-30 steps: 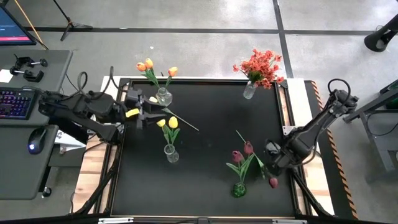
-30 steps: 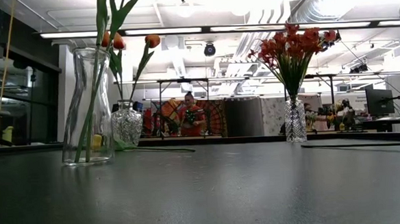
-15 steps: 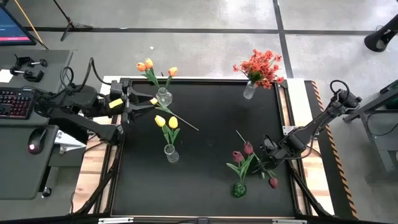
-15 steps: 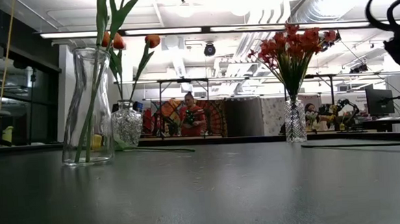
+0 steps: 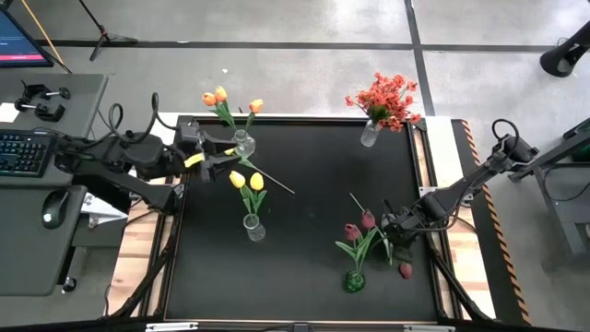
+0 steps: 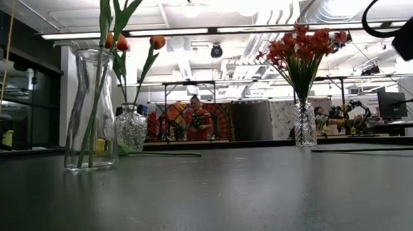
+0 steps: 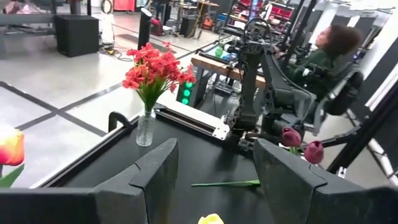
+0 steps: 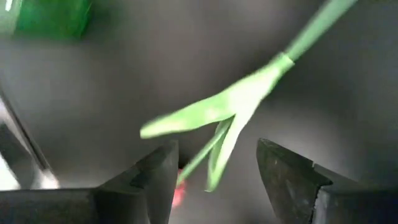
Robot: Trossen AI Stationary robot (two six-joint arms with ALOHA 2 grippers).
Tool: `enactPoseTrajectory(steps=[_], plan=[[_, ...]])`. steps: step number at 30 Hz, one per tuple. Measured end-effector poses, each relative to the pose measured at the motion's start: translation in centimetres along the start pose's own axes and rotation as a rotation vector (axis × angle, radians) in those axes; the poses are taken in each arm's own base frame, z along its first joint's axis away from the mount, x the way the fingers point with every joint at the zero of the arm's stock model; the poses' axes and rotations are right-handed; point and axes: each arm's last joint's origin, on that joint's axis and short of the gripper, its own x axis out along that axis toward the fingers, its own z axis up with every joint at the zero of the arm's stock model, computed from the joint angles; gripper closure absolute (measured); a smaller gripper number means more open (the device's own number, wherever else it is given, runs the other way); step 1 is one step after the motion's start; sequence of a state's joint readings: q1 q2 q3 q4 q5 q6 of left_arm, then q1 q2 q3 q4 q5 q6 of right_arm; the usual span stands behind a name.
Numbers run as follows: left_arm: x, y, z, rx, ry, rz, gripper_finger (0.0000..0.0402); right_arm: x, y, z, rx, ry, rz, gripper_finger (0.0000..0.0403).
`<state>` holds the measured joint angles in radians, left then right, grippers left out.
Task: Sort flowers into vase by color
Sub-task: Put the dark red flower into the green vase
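Observation:
A dark pink tulip lies on the table at its right side, its stem running toward the middle. My right gripper hovers open over that stem; in the right wrist view its fingers stand on either side of a green leaf. Two pink tulips stand in a green vase. My left gripper is open beside the clear vase of orange tulips. A loose yellow tulip's stem lies by it, and its head shows below the open fingers.
Two yellow tulips stand in a tall clear vase left of the middle. Red-orange sprays fill a clear vase at the far edge. A desk with keyboard and mouse is left of the table. A person sits beyond its right side.
My right gripper has moved toward the table's left, from beside the loose pink tulip's head to over its stem. My left gripper drew back toward the left edge, then came forward again next to the orange tulip vase. The flowers have stayed where they were.

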<state>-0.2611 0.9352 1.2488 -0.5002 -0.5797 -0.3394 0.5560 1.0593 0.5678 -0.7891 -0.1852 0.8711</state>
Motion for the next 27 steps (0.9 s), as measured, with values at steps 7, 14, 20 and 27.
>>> enactPoseTrajectory(steps=[7, 14, 20, 27], plan=[[0.3, -0.1, -0.1, -0.063, 0.002, 0.006, 0.0204, 0.0, 0.0, -0.2, -0.584, 0.031, 0.025, 0.0198], [0.3, -0.1, -0.1, -0.069, -0.002, 0.007, 0.0204, 0.0, 0.4, 0.1, -0.630, -0.003, 0.063, 0.0198], [0.3, -0.2, 0.1, -0.080, -0.018, 0.001, 0.0204, -0.4, 1.7, 1.7, -0.697, -0.207, 0.154, 0.0198], [0.3, -0.2, 0.1, -0.058, -0.017, 0.003, 0.0204, -2.3, 1.0, 3.3, -0.707, -0.256, -0.007, 0.0198]])
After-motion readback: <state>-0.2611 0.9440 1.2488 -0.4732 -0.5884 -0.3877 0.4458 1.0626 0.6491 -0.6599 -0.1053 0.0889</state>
